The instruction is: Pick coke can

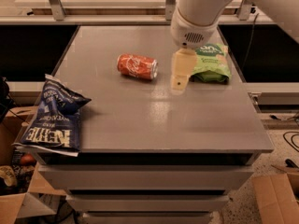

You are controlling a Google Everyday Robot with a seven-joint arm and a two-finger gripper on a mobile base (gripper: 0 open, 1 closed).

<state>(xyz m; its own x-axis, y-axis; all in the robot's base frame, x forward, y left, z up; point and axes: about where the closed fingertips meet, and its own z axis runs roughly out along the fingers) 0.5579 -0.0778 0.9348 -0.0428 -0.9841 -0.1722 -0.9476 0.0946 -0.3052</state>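
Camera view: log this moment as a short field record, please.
target: small red cylindrical coke can, lying on its side, mid-table, ungrasped
pincer: cream pincer over the table, right of can in view, apart from it
other items: green snack bag back right; dark blue chip bag at left edge
surface: grey table
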